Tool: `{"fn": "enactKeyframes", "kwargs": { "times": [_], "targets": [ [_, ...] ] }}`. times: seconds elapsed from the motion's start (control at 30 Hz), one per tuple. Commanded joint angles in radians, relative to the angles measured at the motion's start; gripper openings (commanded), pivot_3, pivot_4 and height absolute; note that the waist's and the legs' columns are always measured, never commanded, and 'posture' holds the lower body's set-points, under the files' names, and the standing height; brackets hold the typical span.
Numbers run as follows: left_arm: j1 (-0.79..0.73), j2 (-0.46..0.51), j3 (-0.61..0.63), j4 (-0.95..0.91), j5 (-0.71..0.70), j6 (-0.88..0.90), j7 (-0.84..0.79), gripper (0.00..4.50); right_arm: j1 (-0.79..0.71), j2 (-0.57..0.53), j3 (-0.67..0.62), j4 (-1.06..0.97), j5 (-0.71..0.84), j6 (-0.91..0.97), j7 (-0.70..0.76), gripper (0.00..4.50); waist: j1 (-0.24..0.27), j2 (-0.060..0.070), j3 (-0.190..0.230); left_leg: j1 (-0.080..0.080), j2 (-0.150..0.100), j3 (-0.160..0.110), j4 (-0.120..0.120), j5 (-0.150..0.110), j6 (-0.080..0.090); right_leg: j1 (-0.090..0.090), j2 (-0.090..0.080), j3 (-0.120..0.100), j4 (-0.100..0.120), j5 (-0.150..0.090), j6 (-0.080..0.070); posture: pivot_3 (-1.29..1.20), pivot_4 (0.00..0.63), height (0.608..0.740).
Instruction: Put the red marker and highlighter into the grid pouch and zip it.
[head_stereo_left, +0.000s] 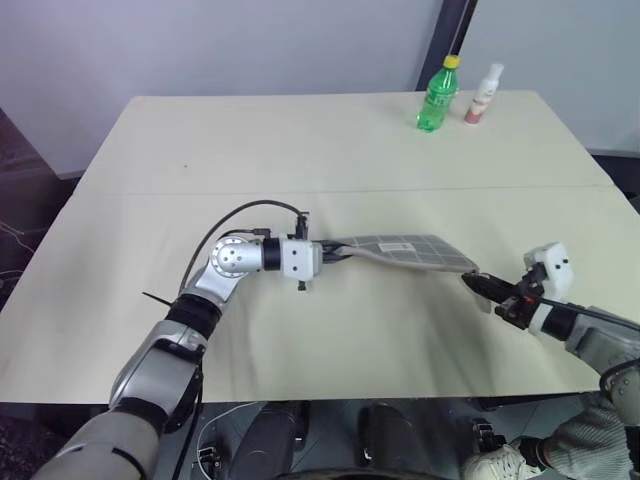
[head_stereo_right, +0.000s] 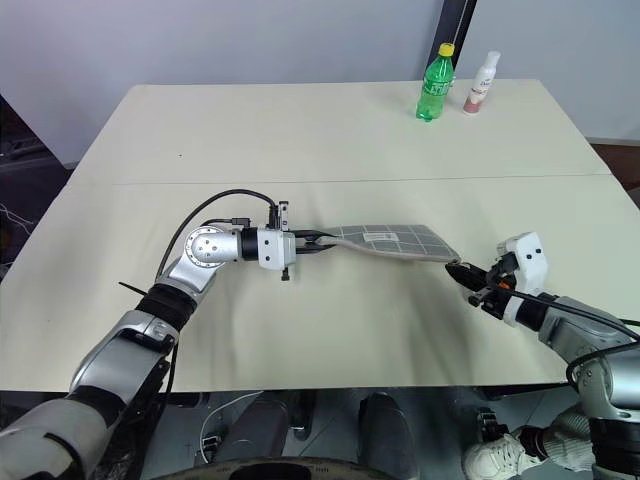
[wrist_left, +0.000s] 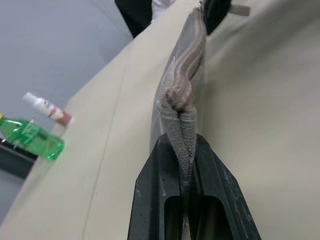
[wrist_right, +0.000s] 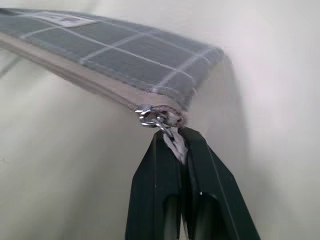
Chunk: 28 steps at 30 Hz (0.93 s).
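Observation:
The grid pouch (head_stereo_left: 400, 250), grey with white lines and a small white label, is stretched between my two grippers just above the table. My left gripper (head_stereo_left: 335, 255) is shut on the pouch's left end, the fabric pinched between its fingers (wrist_left: 160, 165). My right gripper (head_stereo_right: 458, 270) is shut on the white zipper pull (wrist_right: 174, 139) at the pouch's right corner, where the metal slider (wrist_right: 147, 117) sits. The zipper edge (wrist_right: 85, 80) looks closed along its length. The red marker and the highlighter are out of view.
A green bottle (head_stereo_left: 437, 93) with a yellow cap and a white bottle (head_stereo_left: 482, 93) stand at the table's far right. The beige table (head_stereo_left: 300, 150) has a seam running across its middle. The front edge is close below the right gripper.

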<state>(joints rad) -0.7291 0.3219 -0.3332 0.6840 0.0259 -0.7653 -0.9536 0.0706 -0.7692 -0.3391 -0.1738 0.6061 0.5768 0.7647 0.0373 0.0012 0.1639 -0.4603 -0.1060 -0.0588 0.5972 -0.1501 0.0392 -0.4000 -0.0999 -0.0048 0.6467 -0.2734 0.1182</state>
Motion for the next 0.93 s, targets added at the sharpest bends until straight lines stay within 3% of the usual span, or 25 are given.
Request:
{"fn": "enactKeyframes", "kwargs": {
  "times": [0.03, 0.1, 0.27, 0.4, 0.57, 0.7, 0.93],
  "targets": [
    [0.008, 0.026, 0.082, 0.002, -0.082, 0.119, -0.002, 0.93, 0.04, -0.024, -0.068, -0.005, -0.006, -0.021, 0.03, 0.66, 0.0, 0.0, 0.0, 0.001, 0.0, 0.0, 0.0, 0.0, 0.0, 0.001, 0.0, 0.0, 0.0, 0.0, 0.0, 0.0, 0.15, 0.74],
    [0.026, 0.029, 0.102, -0.017, -0.124, 0.176, -0.03, 1.96, 0.073, -0.022, -0.067, -0.059, 0.022, -0.003, 0.061, 1.5, -0.001, 0.0, 0.0, 0.0, 0.0, 0.0, 0.0, 0.0, 0.0, 0.0, 0.0, 0.0, 0.0, 0.0, 0.0, 0.0, 0.15, 0.74],
    [0.073, 0.08, 0.163, -0.04, -0.124, 0.18, -0.008, 4.48, 0.226, -0.086, -0.111, -0.2, 0.037, 0.018, 0.177, 4.12, 0.002, 0.0, 0.0, 0.0, 0.0, 0.0, 0.0, 0.0, -0.001, 0.0, -0.001, 0.0, 0.0, 0.0, 0.0, 0.0, 0.15, 0.74],
    [0.113, 0.115, 0.215, -0.074, -0.151, 0.217, 0.02, 4.48, 0.32, -0.121, -0.2, -0.283, 0.089, 0.042, 0.252, 4.12, 0.001, 0.0, 0.0, 0.0, 0.0, 0.0, 0.0, -0.001, -0.002, 0.0, -0.001, 0.0, -0.001, -0.002, -0.003, 0.0, 0.15, 0.74],
    [0.239, 0.146, 0.308, -0.241, -0.27, 0.477, 0.041, 4.48, 0.322, -0.09, -0.286, -0.279, 0.071, -0.026, 0.241, 4.12, -0.001, 0.0, 0.0, 0.001, 0.0, 0.0, 0.0, -0.001, -0.002, 0.001, -0.002, 0.0, -0.003, -0.002, -0.004, 0.0, 0.15, 0.74],
    [0.309, 0.175, 0.36, -0.362, -0.326, 0.615, 0.057, 4.48, 0.352, -0.075, -0.284, -0.239, -0.047, -0.149, 0.226, 4.12, 0.003, 0.0, 0.0, 0.0, 0.0, -0.001, -0.001, -0.002, -0.001, -0.002, -0.002, 0.0, -0.004, -0.003, -0.003, 0.0, 0.15, 0.74],
    [0.337, 0.189, 0.399, -0.395, -0.322, 0.635, 0.069, 4.48, 0.311, -0.059, -0.25, -0.157, -0.106, -0.251, 0.238, 4.12, 0.001, 0.001, 0.0, 0.002, 0.0, 0.0, -0.001, -0.002, -0.001, 0.002, -0.002, 0.0, -0.009, -0.003, -0.004, 0.0, 0.15, 0.74]
  ]
}}
